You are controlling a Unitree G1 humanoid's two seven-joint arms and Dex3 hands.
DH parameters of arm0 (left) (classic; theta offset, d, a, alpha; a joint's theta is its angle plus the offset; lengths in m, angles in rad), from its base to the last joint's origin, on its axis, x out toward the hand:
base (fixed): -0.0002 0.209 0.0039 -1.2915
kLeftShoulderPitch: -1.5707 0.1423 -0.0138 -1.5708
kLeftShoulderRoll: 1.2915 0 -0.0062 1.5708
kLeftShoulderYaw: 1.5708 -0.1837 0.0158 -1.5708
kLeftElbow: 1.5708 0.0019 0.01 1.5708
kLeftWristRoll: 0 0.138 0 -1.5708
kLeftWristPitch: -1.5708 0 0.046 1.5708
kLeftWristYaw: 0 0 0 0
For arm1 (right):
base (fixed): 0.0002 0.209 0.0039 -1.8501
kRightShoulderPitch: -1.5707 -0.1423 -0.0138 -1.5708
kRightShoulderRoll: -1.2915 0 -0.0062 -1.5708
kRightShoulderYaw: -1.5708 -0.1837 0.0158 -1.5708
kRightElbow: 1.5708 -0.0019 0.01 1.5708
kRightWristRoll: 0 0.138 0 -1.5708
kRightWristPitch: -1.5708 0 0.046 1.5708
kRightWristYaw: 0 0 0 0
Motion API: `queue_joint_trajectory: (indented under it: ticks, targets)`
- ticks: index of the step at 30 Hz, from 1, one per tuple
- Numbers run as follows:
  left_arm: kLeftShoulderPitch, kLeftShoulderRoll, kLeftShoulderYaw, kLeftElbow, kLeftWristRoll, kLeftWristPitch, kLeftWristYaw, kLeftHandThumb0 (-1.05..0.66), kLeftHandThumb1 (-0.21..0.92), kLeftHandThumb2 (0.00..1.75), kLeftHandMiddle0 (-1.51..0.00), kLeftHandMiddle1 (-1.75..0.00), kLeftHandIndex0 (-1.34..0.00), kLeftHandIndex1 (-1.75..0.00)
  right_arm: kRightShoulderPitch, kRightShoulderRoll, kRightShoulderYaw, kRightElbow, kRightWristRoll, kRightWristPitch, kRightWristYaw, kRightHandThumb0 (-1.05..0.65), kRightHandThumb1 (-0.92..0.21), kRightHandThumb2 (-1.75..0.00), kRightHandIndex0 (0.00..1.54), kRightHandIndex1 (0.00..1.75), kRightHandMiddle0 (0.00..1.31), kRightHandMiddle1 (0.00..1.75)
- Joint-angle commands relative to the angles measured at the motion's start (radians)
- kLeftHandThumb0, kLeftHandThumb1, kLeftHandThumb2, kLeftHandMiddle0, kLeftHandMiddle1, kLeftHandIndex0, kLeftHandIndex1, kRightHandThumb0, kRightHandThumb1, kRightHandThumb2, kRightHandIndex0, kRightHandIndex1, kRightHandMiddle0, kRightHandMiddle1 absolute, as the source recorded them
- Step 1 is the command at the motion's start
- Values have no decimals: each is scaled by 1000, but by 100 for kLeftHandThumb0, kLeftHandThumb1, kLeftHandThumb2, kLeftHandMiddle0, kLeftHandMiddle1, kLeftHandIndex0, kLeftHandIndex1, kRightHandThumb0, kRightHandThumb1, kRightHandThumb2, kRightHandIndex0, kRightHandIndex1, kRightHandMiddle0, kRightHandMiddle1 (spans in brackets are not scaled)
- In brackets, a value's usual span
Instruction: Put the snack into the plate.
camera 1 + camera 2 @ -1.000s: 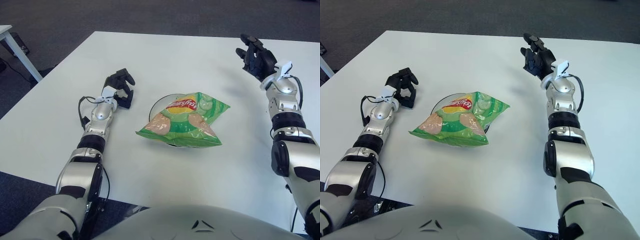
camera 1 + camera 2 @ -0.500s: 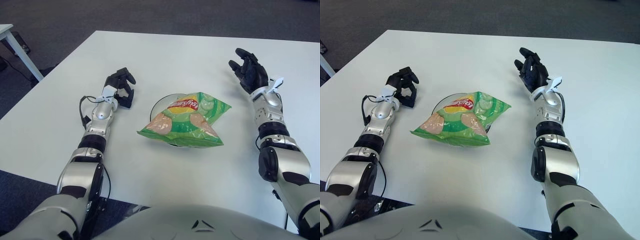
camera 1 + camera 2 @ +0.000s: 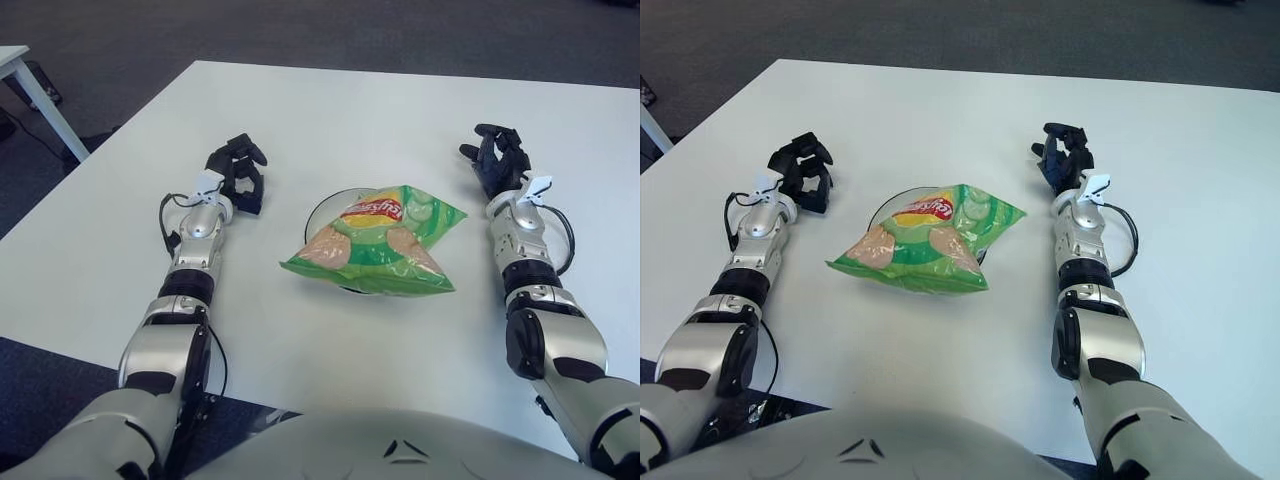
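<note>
A green snack bag [image 3: 375, 243] lies across the white plate [image 3: 322, 206] in the middle of the white table; only part of the plate shows from under it. My left hand [image 3: 240, 173] shows to the left of the plate, fingers curled and holding nothing. To the right of the bag is my right hand [image 3: 495, 161], its fingers curled loosely inward with nothing in them. Neither hand touches the bag.
The white table [image 3: 360, 110] stretches far behind the plate. A corner of a second white table [image 3: 12, 62] shows at the far left, over dark carpet.
My right hand has come down nearly straight, to the right of the bag, and its fingers have curled in. The left hand barely moved.
</note>
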Motion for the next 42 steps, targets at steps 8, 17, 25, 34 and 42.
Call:
queue_joint_trajectory:
  ticks: [8, 17, 25, 34, 42]
  targets:
    - [116, -67, 9, 64, -16, 34, -3, -1, -8, 175, -88, -175, -72, -171, 61, 30, -24, 32, 11, 87, -108, -1, -48, -102, 64, 140, 35, 175]
    - [127, -69, 21, 44, -21, 42, -4, -1, -7, 175, -88, -175, -72, -171, 137, 82, -9, -111, -10, 134, -195, 0, -15, -140, 79, 142, 62, 175]
    - [139, -82, 45, 12, -57, 60, -22, -1, -6, 175, -88, -174, -69, -174, 245, 85, -6, -301, 4, 165, -170, 0, -10, -153, 82, 161, 56, 175]
    - [172, -79, 52, -58, -78, 81, -33, 0, -7, 175, -89, -172, -69, -175, 412, 138, 11, -549, 8, 228, -158, 0, -8, -158, 81, 169, 55, 175]
    - [228, -71, 47, -192, -73, 111, -14, 0, -7, 175, -89, -173, -69, -175, 520, 165, 30, -687, -20, 267, -166, 0, -6, -161, 81, 173, 57, 175]
